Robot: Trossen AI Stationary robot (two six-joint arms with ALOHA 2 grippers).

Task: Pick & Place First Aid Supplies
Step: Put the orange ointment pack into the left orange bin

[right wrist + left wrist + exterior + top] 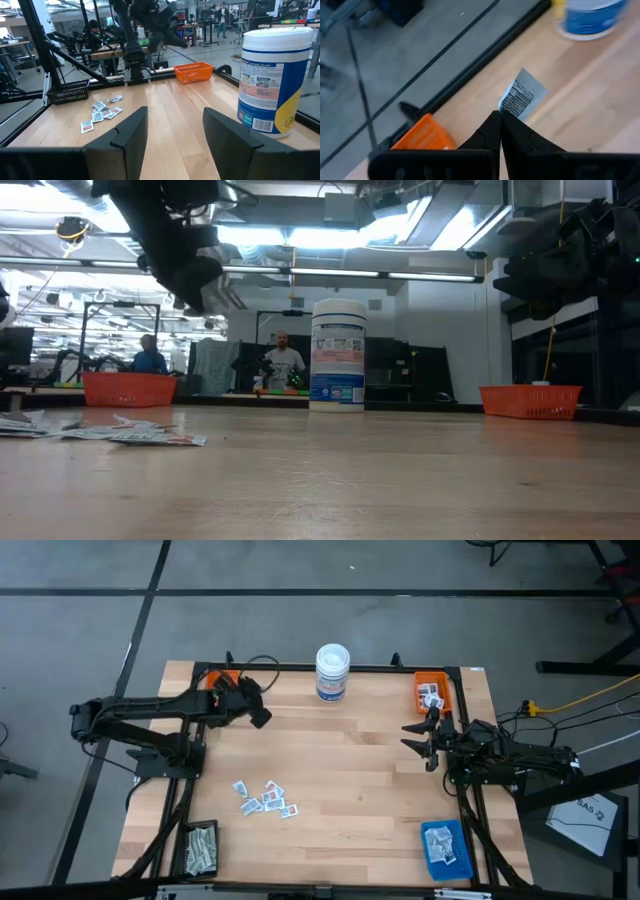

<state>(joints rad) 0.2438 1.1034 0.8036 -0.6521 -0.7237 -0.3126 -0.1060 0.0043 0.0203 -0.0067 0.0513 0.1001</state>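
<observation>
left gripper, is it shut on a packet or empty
Shut on a packet: in the left wrist view the left gripper has its fingertips pinched together on a white printed packet, held above the table.

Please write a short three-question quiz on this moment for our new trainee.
1. True or false: the left gripper is shut on a packet.
2. Which tray does the left gripper hover near? A: the orange tray at the far left corner; B: the blue tray; C: the black tray.
3. Fill in: the right gripper is ___ and holds nothing.

Key: 1 true; 2 A; 3 open.
</observation>
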